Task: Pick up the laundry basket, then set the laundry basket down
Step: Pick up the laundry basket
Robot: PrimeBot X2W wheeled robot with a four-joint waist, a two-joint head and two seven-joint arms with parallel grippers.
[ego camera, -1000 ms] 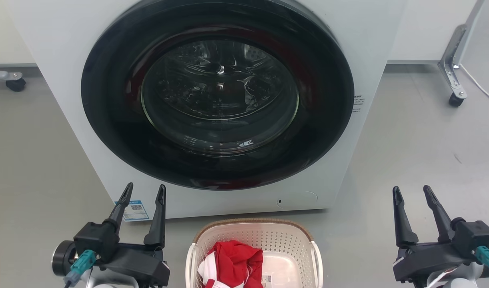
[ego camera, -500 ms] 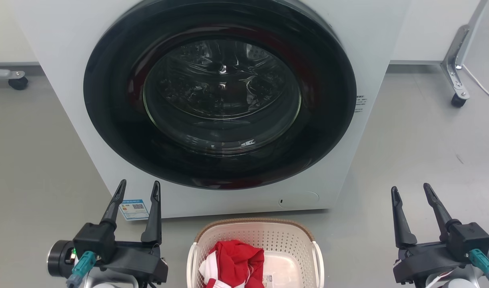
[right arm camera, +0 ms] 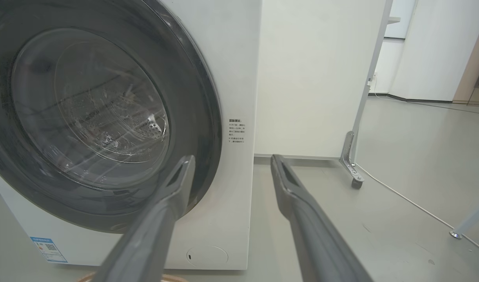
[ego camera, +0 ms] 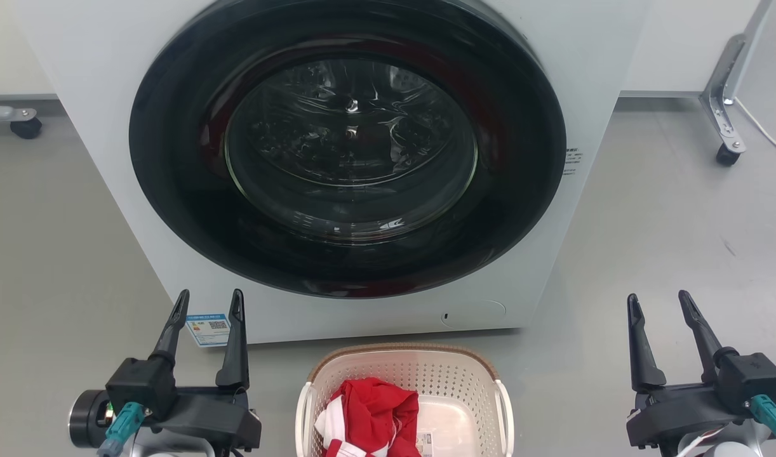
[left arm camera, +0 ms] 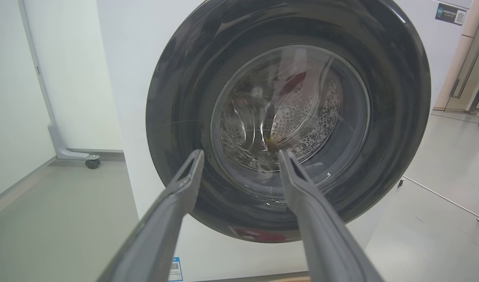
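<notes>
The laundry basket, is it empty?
No, a red and white cloth lies bunched inside the laundry basket, towards its left side in the head view.

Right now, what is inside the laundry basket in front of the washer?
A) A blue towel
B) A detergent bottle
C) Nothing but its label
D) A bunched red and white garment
D: in the head view, a red and white garment lies bunched inside the laundry basket.

Bare floor [ego camera: 648, 241] flanks the laundry basket [ego camera: 426, 374] on both sides, while the washer [ego camera: 591, 63] (door [ego camera: 350, 139] shut) blocks the space just behind it.
</notes>
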